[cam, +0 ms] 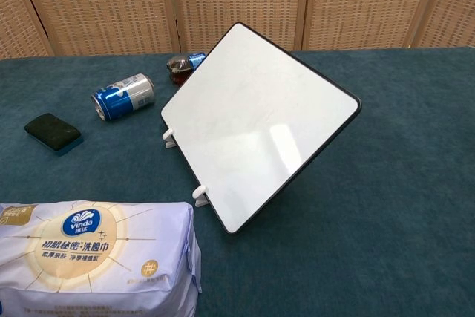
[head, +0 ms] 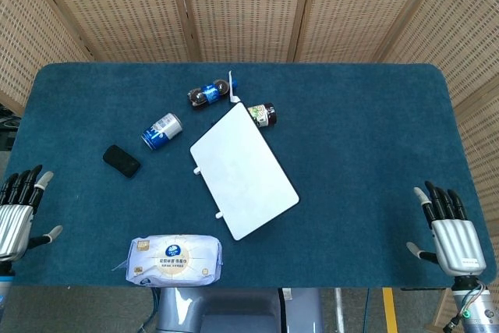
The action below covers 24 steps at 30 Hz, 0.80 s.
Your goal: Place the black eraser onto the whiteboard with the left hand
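Nearest me, my left hand [head: 17, 212] sits at the near left edge of the table [head: 366, 130], fingers apart and holding nothing; my right hand [head: 451, 235] is at the near right edge, likewise spread and empty. Neither shows in the chest view.

Just beyond the left hand lies the tissue pack [cam: 93, 257], and I can read "Vinda" on its blue badge, with Chinese characters beneath that I cannot make out fully. It sits between my hand's side of the table and the whiteboard [head: 243, 171], so I judge a low sweep inward could clip it.

The black eraser [head: 122, 161] lies flat on the cloth farther out on the left, well apart from the whiteboard and near the blue can [head: 161, 130]. The can lies on its side, so I expect a careless reach past the eraser would set it rolling. Its label is too small to read.

The whiteboard rests on small white feet [cam: 200, 194], tilted in the chest view. I think an eraser set down hard, or near the low edge, could slide off or shift the board.

Farthest, two small bottles [head: 207, 94] and [head: 263, 114] lie by the board's far corner, labels unreadable.
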Tool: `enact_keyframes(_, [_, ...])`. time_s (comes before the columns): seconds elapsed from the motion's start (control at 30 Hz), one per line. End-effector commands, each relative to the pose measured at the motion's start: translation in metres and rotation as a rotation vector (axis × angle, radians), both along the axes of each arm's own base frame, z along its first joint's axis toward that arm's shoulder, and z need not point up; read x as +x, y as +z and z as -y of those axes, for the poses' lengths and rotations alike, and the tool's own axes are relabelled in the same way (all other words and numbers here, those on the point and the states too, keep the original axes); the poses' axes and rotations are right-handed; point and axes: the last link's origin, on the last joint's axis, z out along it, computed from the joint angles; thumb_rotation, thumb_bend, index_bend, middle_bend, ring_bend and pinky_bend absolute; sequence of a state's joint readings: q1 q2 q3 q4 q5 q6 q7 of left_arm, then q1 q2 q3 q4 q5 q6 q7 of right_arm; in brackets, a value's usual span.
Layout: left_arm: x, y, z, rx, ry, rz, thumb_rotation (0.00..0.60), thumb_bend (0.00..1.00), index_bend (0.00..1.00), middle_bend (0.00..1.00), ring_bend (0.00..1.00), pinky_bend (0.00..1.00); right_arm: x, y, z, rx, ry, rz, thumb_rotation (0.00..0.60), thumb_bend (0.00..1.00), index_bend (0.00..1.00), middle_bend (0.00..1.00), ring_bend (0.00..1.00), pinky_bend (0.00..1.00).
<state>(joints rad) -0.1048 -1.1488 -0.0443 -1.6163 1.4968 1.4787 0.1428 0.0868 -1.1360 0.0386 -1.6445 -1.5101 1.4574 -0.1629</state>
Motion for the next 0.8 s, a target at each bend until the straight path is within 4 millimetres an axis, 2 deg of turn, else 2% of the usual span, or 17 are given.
enact_keyframes(0.03, [0.000,0.000,0.000,0.000,-0.001,0.004,0.600,0.16,0.00,0.00,0.00,0.00,0.000,0.000,0.000,-0.001,0.001,-0.001,0.600,0.05,0.00,0.00,0.00,0.00])
enact_keyframes(0.4, [0.002,0.000,0.001,-0.004,-0.004,0.015,0.600,0.17,0.02,0.00,0.00,0.00,-0.001,-0.001,0.002,0.005,-0.001,0.001,0.600,0.05,0.00,0.00,0.00,0.00])
enact_keyframes(0.43, [0.002,0.000,0.001,-0.006,-0.004,0.019,0.600,0.17,0.04,0.00,0.00,0.00,-0.001,-0.001,0.002,0.005,-0.001,0.002,0.600,0.05,0.00,0.00,0.00,0.00])
enact_keyframes(0.53, [0.005,0.000,-0.002,-0.005,-0.011,0.046,0.600,0.18,0.24,0.00,0.00,0.00,-0.001,0.000,0.002,-0.001,0.001,0.007,0.600,0.05,0.00,0.00,0.00,0.00])
enact_keyframes(0.63, [0.005,0.000,-0.006,-0.012,-0.021,0.060,0.600,0.20,0.39,0.00,0.00,0.00,-0.001,0.001,0.003,-0.009,0.006,0.011,0.600,0.05,0.00,0.00,0.00,0.00])
enact_keyframes(0.8, [0.005,0.004,-0.018,-0.046,-0.015,0.049,0.600,0.21,0.42,0.00,0.00,0.00,0.000,0.001,0.003,-0.019,0.022,0.019,0.600,0.05,0.00,0.00,0.00,0.00])
